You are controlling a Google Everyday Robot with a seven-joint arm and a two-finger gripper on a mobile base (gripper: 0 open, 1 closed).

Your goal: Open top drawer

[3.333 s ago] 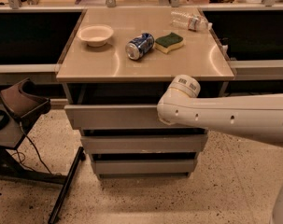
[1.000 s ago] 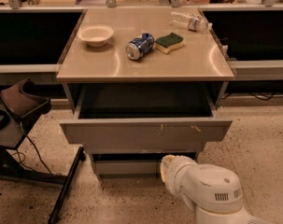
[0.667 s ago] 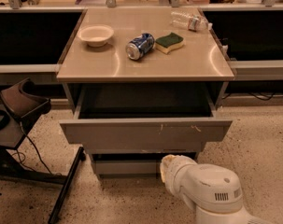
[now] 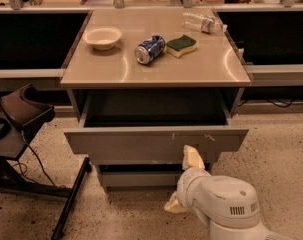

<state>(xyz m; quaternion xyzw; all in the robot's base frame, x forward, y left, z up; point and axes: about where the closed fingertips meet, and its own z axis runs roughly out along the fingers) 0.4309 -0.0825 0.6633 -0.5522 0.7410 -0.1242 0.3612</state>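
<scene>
"Where was the top drawer point(image 4: 141, 144) when you looked?"

"Pulled well out from under the tabletop point(image 4: 116, 71). Its grey front stood forward of the cabinet and the dark inside lay open to view. There were small pale scratches point(image 4: 208, 137) on the front, right of centre."

"And the gripper point(image 4: 183, 181)?"

"Low down in front of the cabinet, at the end of the white arm point(image 4: 221, 204), just below the right part of the drawer front. Its two cream fingers point(image 4: 192, 157) were spread apart with nothing between them. One pointed up across the drawer's bottom edge and the other pointed down toward the floor point(image 4: 271, 164). I couldn't tell whether the upper one was touching the front."

"What was on top?"

"A pale bowl point(image 4: 103, 37) at the left, a blue can point(image 4: 149, 49) lying on its side near the middle, and a green and yellow sponge point(image 4: 181, 45) just beside the can. A clear bottle point(image 4: 203, 21) lay at the back right. A lower drawer point(image 4: 136, 176) sat shut underneath."
</scene>
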